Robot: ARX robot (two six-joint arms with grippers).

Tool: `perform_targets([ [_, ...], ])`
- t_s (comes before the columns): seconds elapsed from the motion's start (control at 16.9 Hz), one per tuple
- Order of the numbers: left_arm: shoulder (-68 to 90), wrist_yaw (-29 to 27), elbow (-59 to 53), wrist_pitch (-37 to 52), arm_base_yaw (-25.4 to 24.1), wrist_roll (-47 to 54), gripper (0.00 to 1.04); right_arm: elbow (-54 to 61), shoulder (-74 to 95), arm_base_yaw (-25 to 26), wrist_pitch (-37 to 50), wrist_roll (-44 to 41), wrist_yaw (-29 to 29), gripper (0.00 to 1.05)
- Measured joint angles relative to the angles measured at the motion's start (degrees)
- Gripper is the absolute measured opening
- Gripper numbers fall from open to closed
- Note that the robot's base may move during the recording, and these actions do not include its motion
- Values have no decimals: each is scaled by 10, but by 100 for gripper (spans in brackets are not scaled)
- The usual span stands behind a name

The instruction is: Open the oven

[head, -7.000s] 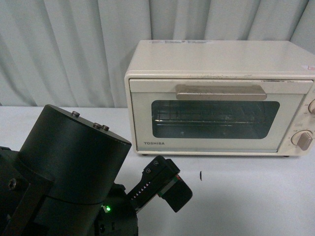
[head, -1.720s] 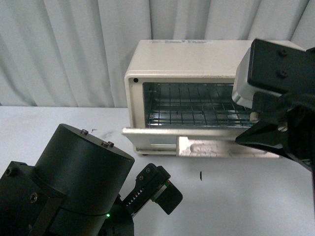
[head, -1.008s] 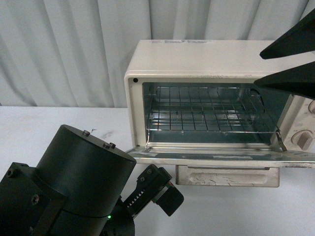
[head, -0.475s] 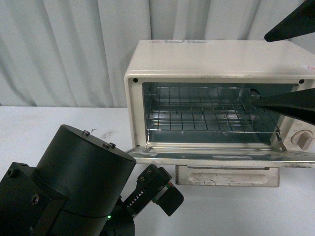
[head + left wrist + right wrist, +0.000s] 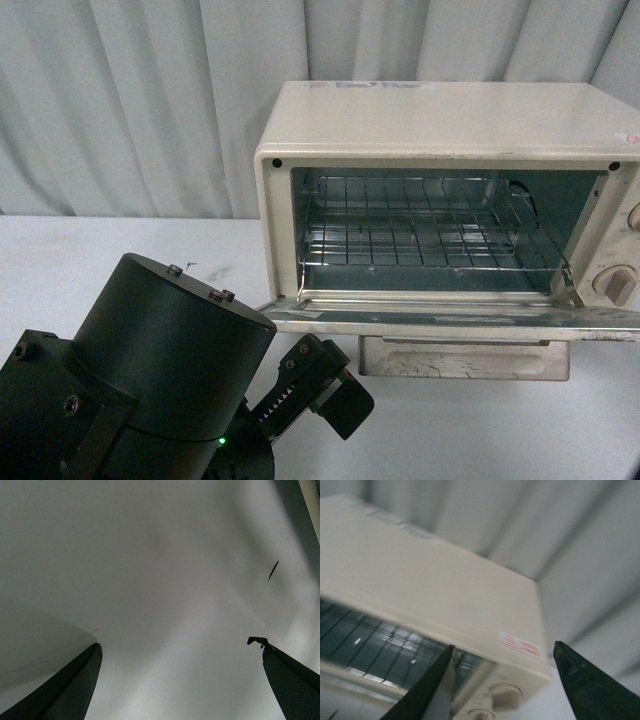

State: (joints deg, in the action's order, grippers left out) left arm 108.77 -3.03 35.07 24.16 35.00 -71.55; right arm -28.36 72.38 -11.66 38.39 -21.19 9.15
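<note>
The oven (image 5: 440,130) stood on the table (image 5: 90,260), to the right of the middle in the front view, with the curtain (image 5: 130,100) behind it. Its door (image 5: 450,318) lay down nearly flat in front of the opening. The handle (image 5: 462,360) showed under the front edge of the door. The rack (image 5: 430,235) inside was in plain sight and nothing lay on it. Two knobs (image 5: 612,284) showed at the right edge.

The left gripper (image 5: 177,647) hung over bare table, near the oven's left front corner but apart from it. Its two fingers were spread wide and nothing was between them. The right gripper (image 5: 504,650) did not show in the front view. In its own wrist view, which was blurred, its fingers were also spread and held nothing. Behind them the top and the upper right corner of the oven showed, so it seemed to be clear of the door and the handle.

By this, the opening itself looked finished, and the step in hand was most likely the release and the move away. The next move called for very little: to take the right arm off without brushing the lowered door, which stuck out toward the robot, and to leave the left arm where it was.
</note>
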Motion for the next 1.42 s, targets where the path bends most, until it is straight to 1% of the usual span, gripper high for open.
perform_targets([
  [0.12, 0, -2, 0, -1, 0, 0, 98, 38, -28, 21, 59, 89, 13, 47],
  [0.24, 0, -3, 0, 0, 0, 0, 98, 67, -60, 27, 76, 148, 5, 34],
  [0.3, 0, 1, 0, 0, 0, 0, 98, 129, -104, 43, 73, 188, -20, 7],
  [0.36, 0, 0, 0, -1, 0, 0, 98, 173, -163, 62, 64, 199, -34, 2],
  [0.47, 0, 1, 0, 0, 0, 0, 98, 204, -213, 79, 41, 202, -60, 2],
  [0.53, 0, 0, 0, 0, 0, 0, 98, 216, -231, 106, 32, 202, -86, 2],
  [0.59, 0, 0, 0, -1, 0, 0, 98, 222, -249, 119, 22, 202, -84, 2],
  [0.89, 0, 0, 0, 0, 0, 0, 98, 251, -340, 117, -38, 202, -92, 2],
  [0.95, 0, 0, 0, -1, 0, 0, 98, 268, -343, 117, -3, 203, -91, 2],
  [1.07, 0, 1, 0, 0, 0, 0, 98, 277, -367, 117, -48, 203, -92, 2],
  [1.42, 0, 0, 0, -1, 0, 0, 98, 278, -484, 117, -147, 203, -92, 2],
])
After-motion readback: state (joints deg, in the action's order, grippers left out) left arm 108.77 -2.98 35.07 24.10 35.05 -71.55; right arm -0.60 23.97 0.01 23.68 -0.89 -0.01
